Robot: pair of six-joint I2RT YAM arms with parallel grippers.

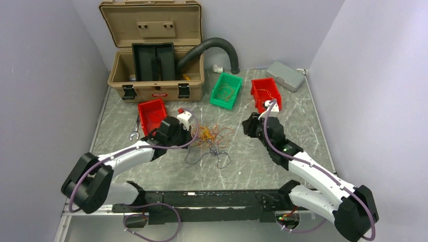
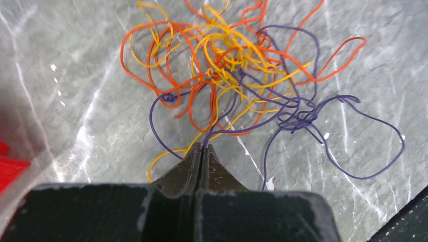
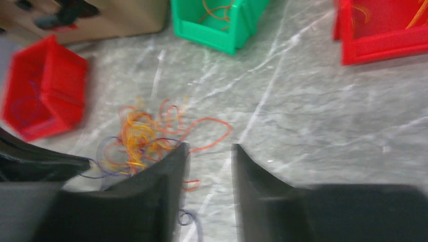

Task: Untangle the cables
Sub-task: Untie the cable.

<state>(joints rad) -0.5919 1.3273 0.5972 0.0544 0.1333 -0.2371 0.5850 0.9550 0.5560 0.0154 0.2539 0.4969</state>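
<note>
Currently cables (image 2: 237,70) lie as one loose tangle flat on desk (image 2: 75,101), spread wider across than deep, just ahead of left pincer (image 2: 202,147). Its jaws are pressed together, pinching the tangle's near edge. Right pincer (image 3: 208,151) parted, empty; tangle ahead-left of it.

Two red bins (image 1: 151,119) (image 1: 258,86), one green bin (image 1: 215,96), apparently one cable tangle (image 1: 209,137).

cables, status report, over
Left gripper shut on a purple strand of the cables. Right gripper open, empty, beside them. One knotted pile, mid-table. Red bin close by left arm.
</note>
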